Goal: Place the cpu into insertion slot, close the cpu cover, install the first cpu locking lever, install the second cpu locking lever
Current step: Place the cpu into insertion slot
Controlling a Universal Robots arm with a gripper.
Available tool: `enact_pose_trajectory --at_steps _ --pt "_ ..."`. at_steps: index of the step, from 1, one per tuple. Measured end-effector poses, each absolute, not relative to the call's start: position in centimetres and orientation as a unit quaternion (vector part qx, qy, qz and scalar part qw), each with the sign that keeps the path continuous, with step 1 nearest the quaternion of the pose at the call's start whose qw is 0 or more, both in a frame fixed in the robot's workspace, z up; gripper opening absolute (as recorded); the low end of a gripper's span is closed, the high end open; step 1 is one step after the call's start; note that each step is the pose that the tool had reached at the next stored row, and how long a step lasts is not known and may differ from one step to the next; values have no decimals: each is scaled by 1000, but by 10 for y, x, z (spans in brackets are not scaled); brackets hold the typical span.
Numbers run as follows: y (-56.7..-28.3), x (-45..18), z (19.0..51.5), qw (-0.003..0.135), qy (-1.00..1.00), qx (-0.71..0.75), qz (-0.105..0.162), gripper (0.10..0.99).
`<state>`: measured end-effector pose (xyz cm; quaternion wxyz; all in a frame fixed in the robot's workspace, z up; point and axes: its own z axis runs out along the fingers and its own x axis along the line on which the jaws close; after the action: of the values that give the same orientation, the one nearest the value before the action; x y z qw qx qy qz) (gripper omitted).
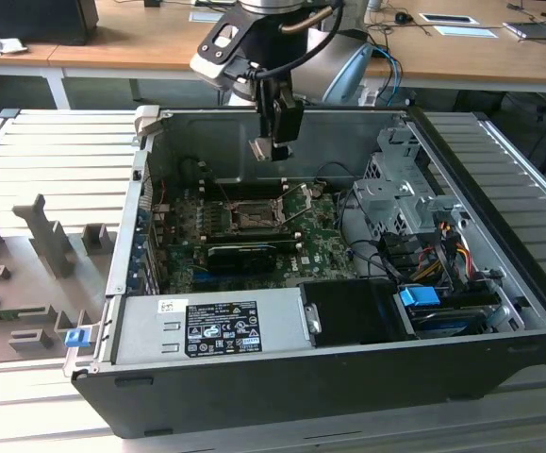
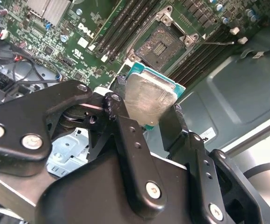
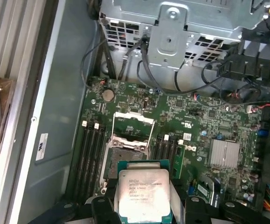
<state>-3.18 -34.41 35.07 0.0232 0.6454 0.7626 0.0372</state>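
Jaws of the gripper (image 1: 273, 145) pinch the cpu (image 3: 144, 196) by two opposite edges, metal top facing the wrist. It hangs well above the motherboard (image 3: 218, 121); the bare insertion slot (image 3: 125, 158) lies below it, cpu cover (image 3: 134, 122) standing open.

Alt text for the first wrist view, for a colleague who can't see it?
The pincer grips the cpu, metal top facing the camera, above the green motherboard. Near it the insertion slot lies empty, its cpu cover swung open.
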Motion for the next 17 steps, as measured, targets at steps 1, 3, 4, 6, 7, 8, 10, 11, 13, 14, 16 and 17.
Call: enact_pose_trajectory --at_steps 1,3,4,6,7,8,10,11,13,14,16,17 --pt "-344 -32 351 23 760 648 37 529" --pt "-344 -32 350 24 755 654 37 529" --pt "-344 -32 350 24 752 658 37 529" --pt "-344 -32 350 24 746 665 36 529" --pt "-344 -32 350 25 742 669 36 529" --pt "-344 -32 350 25 739 672 36 529" --pt "-344 -32 350 25 734 678 36 529" --pt "-344 -32 349 25 731 681 36 529" --pt "-344 -32 349 25 726 686 36 529" --pt "-344 -32 349 26 723 690 36 529" --pt "-344 -32 349 26 717 696 35 529" --pt "-344 -32 349 26 713 700 35 529"
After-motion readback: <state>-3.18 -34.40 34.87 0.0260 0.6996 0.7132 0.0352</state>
